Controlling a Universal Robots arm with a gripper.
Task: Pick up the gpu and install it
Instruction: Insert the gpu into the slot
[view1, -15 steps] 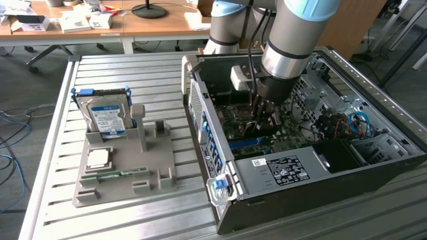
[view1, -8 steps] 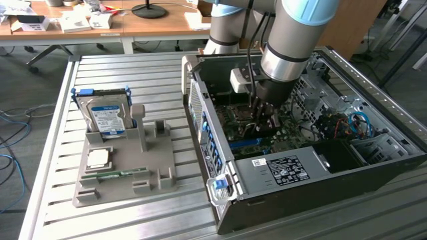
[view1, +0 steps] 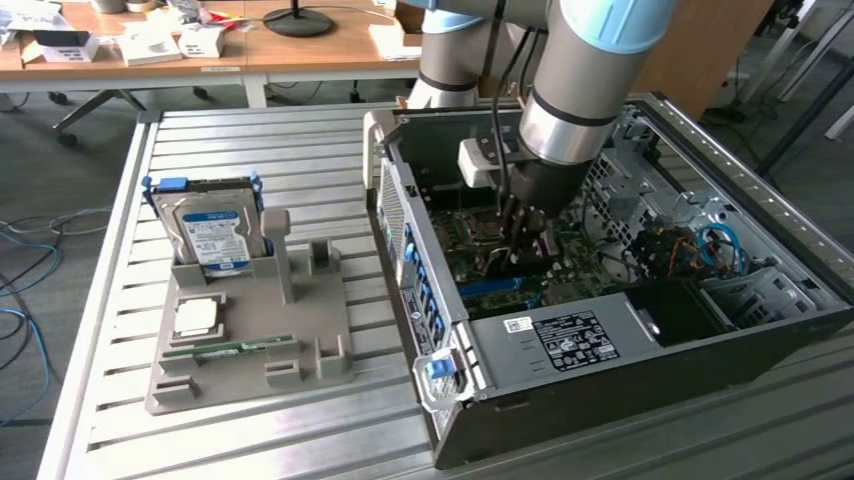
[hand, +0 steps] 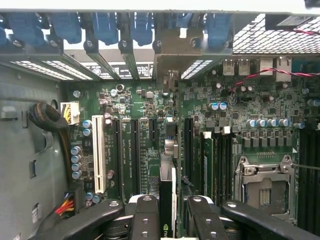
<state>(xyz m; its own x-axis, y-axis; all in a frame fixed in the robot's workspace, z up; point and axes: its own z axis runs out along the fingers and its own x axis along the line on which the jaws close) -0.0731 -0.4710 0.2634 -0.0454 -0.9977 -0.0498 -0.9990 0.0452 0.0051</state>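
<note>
Pincer (view1: 523, 238): mine, reaching down into the open computer case (view1: 747, 215) at the centre of the exterior view; in the wrist view (hand: 170, 205) it is clamped on the gpu (hand: 166, 197), one black finger (hand: 145, 212) on each flat face.
Where the gpu is: on edge between my fingers, just over the motherboard (hand: 135, 100), lined up with the long black slots beside the white slot (hand: 98, 160). Its silver bracket (hand: 170, 67) is at the rear wall among the blue slot clips. Whether its lower edge sits in a slot I cannot tell.
Socket: the empty processor socket (hand: 265, 185) lies near the card on the same board.
Case: on its side on the slatted metal table (view1: 267, 140), at the exterior view's right.
Holder: a grey parts stand (view1: 314, 320) at the exterior view's lower left, well apart from me.
Stand contents: a hard drive (view1: 214, 235) with a blue label stands upright at its back; a small green memory stick (view1: 247, 348) stands on its long edge near its front.
</note>
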